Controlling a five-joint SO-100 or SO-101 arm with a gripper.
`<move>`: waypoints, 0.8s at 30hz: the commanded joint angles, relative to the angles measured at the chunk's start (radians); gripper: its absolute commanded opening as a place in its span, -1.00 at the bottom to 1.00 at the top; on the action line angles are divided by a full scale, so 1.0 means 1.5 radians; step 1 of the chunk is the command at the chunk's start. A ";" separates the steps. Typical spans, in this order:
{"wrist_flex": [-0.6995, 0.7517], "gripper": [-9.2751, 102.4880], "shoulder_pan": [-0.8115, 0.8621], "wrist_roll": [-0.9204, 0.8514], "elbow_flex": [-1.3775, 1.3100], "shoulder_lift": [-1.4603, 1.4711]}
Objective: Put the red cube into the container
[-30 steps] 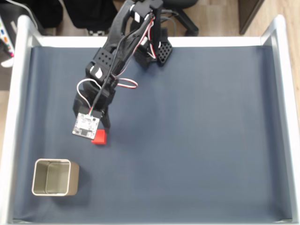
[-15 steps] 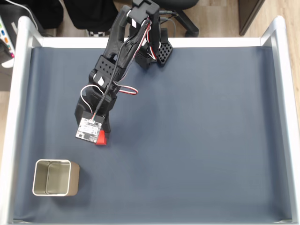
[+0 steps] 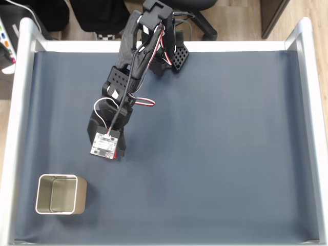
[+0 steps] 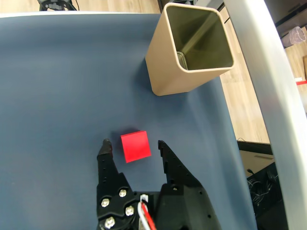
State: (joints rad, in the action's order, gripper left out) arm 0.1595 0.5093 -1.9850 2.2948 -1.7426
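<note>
The cube (image 4: 135, 146) lies flat on the blue worktop (image 4: 57, 86), between the tips of the claw (image 4: 132, 143), whose fingers stand apart on either side without touching it. In the wrist view the container (image 4: 192, 50) stands upright beyond the cube, near the worktop's pale edge rail (image 4: 268, 96). In the fixed view the arm (image 3: 130, 56) reaches down over the cube's position, and the container (image 3: 60, 194) sits well apart at lower left.
</note>
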 commanded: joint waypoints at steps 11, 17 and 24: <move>-0.084 -0.27 -0.003 0.013 0.009 0.044; -0.101 -0.36 -0.003 0.016 0.019 0.051; -0.104 -0.67 -0.013 0.033 0.025 0.051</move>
State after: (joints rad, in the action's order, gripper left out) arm 0.0199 0.5001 -1.9528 2.3363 -1.6598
